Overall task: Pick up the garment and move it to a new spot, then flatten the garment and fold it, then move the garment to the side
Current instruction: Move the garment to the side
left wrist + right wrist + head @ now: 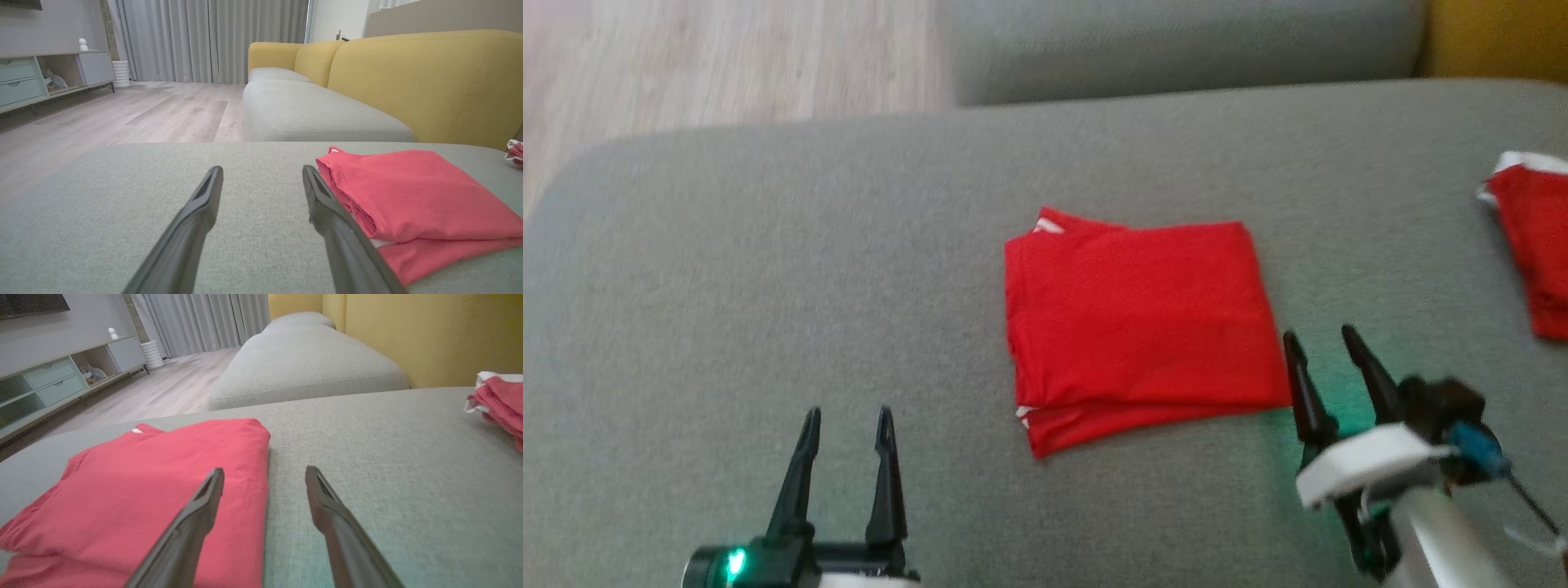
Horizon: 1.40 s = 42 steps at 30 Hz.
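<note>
A red garment (1135, 327) lies folded into a neat rectangle on the wide grey sofa cushion (768, 269), about midway across it, with thin white trim showing at its far left and near left corners. The left gripper (849, 412) hovers over bare cushion to the near left of the garment, fingers spread and empty. The right gripper (1319, 333) sits just beside the garment's near right corner, jaws likewise parted and gripping nothing; in the right wrist view one finger (196, 514) overlaps the garment's right edge, though contact cannot be judged. Well apart at the far right lies a second red cloth (1535, 245) with white trim. A yellow backrest (429, 81) rises behind the cushion.
</note>
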Available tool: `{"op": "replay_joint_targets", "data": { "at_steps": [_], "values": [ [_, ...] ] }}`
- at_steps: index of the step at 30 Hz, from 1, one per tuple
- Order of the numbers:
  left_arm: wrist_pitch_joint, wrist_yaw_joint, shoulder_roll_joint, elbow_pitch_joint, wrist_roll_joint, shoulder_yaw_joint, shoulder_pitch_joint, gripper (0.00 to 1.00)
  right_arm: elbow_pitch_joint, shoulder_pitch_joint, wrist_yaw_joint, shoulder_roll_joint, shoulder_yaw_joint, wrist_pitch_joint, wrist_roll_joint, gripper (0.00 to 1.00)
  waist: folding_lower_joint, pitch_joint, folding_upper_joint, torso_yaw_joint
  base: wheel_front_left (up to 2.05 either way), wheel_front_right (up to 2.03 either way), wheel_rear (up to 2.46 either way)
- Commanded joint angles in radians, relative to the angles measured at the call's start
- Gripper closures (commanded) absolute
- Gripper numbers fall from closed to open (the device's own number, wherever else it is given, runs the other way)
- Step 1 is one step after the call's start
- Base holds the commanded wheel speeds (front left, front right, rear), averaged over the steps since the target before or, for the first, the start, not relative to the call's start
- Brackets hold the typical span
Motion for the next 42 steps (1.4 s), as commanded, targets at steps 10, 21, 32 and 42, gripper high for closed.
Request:
{"op": "replay_joint_targets", "data": {
  "at_steps": [10,21,32,42],
  "values": [
    [-0.005,0.001,-0.004,-0.029,0.012,-0.005,-0.097,0.0,0.337,-0.265,-0.001,-0.024,0.081,0.049,0.101,0.0,-0.0002,0.092,0.0,0.055,0.0,0.0,0.0],
    [-0.005,0.024,-0.004,-0.067,0.011,-0.005,-0.122,0.0,0.412,-0.333,-0.001,-0.064,0.208,0.023,0.212,1.0,-0.0002,0.139,0.0,0.016,0.0,0.0,0.0],
    [-0.005,0.021,-0.004,-0.086,0.014,-0.002,-0.175,0.0,0.318,-0.429,-0.001,-0.235,0.134,-0.008,0.123,1.0,-0.0002,0.241,0.0,-0.089,0.0,0.0,0.0],
    [-0.005,0.013,-0.004,-0.087,0.013,0.004,-0.256,0.0,0.151,-0.472,-0.001,-0.416,-0.042,0.036,0.03,1.0,-0.0002,0.35,0.0,-0.164,0.0,0.0,0.0]
  ]
}}
